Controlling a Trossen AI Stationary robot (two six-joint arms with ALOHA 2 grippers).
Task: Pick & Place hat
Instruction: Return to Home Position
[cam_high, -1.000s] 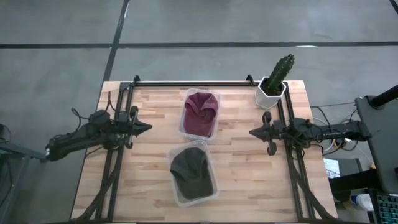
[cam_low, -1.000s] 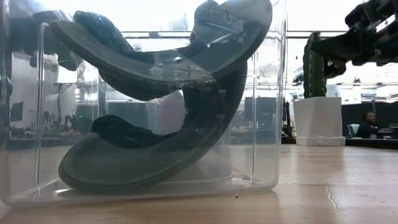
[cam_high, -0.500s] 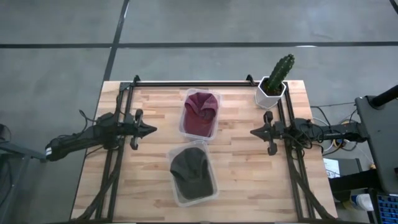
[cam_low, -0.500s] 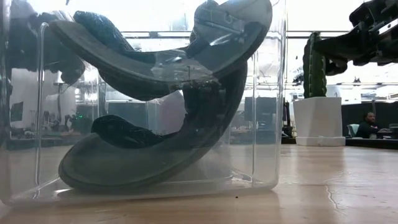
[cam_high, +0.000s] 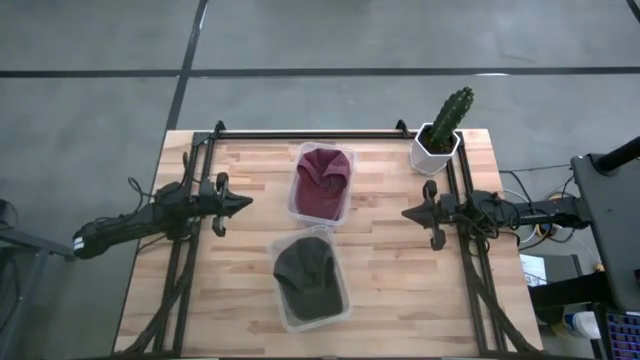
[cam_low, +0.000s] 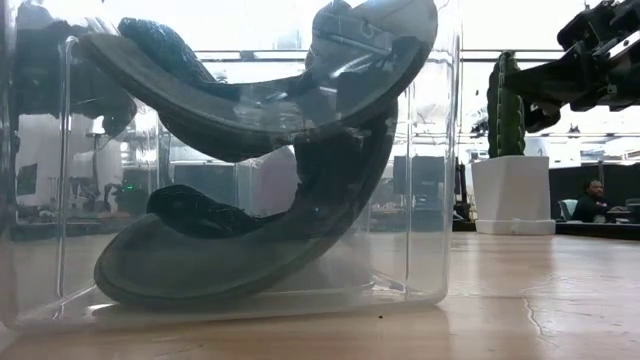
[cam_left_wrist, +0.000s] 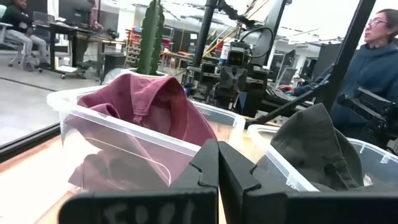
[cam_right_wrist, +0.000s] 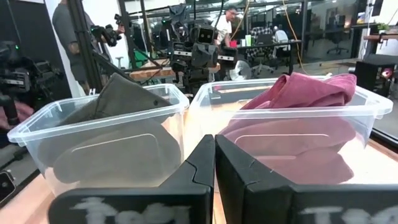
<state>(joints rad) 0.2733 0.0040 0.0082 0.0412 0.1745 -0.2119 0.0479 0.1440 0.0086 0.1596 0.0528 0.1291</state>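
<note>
Step in hand: as I judge it, the closing one. The sorting looks finished and the arms only have to reach their rest pose.
Red cap: the red cap (cam_high: 322, 180) lies heaped in the top transparent bin (cam_high: 293, 196), in the middle of the table (cam_high: 240, 290) toward its far edge. How many caps are in the heap I cannot tell.
Dark cap: the dark cap (cam_high: 303, 272) fills the bottom bin (cam_high: 315, 318), just beside the top one. I see no cap on the bare boards.
Left gripper: the left gripper (cam_high: 243, 201) hangs at the left side of the table, near the top bin but apart from it. Its fingers (cam_left_wrist: 208, 168) are pressed together with nothing between them.
Right gripper: the right gripper (cam_high: 405, 212) is at the right side, pointing at the bins, below the cactus pot (cam_high: 437, 148) in the high view. Its fingers (cam_right_wrist: 205, 162) are also together and hold nothing.
Next move: probably only a slow folding back of each arm — away from the bins, so that no finger catches a plastic rim.
</note>
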